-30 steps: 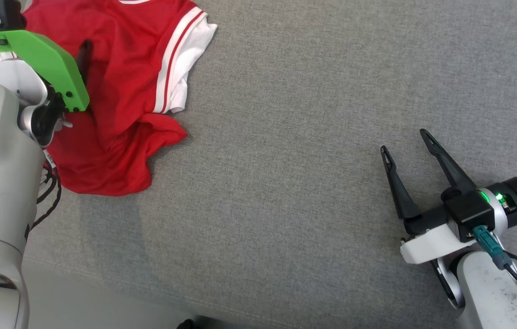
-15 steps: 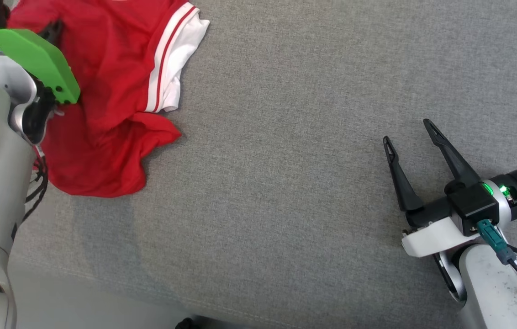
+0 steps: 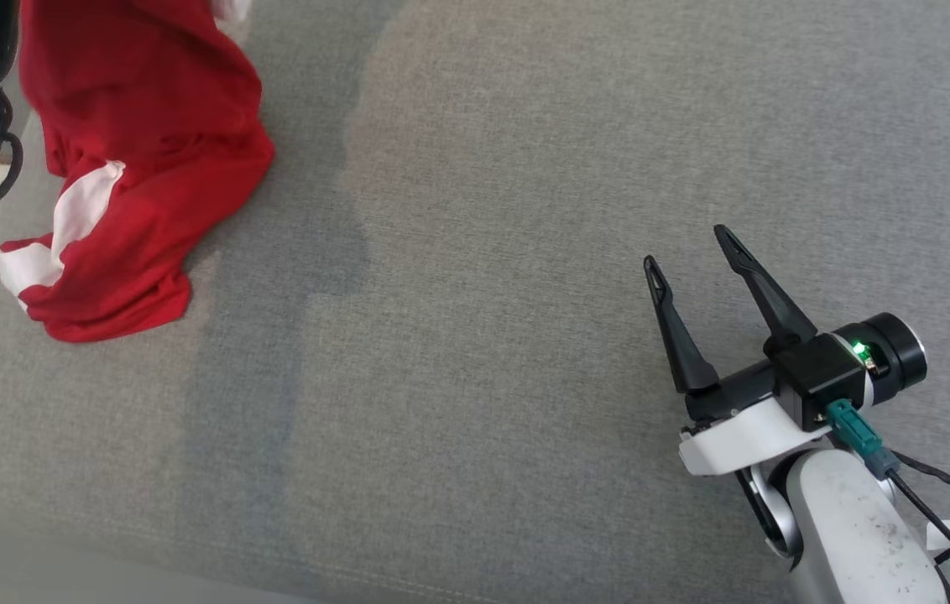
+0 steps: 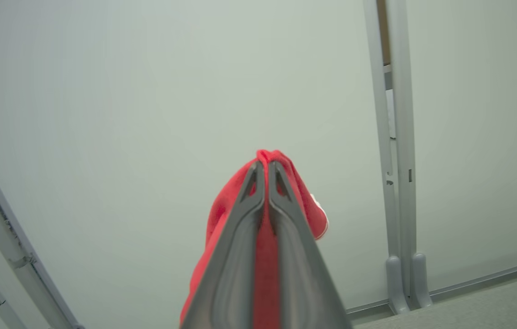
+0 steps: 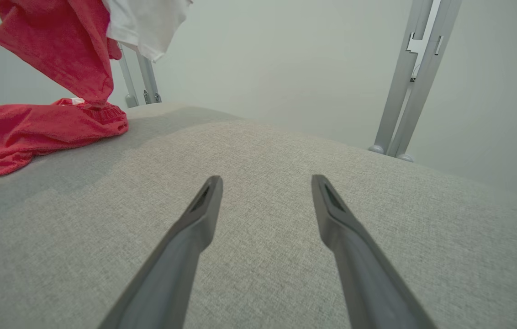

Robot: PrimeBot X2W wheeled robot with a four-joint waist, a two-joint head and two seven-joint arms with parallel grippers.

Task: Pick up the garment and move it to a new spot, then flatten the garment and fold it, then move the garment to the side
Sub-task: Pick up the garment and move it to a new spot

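While my left tool (image 4: 266,165) is clamping the red garment (image 3: 139,168), the right tool (image 3: 686,245) is gaping wide. It's holding nothing.

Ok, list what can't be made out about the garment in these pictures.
- Head view: the red and white fabric garment runs off the top edge, so its held end is cut off.
- Left wrist view: the shut left gripper covers the garment's middle; the bottom edge cuts the rest.
- Right wrist view: the top edge cuts its hanging part; its crumpled heap hides its shape.
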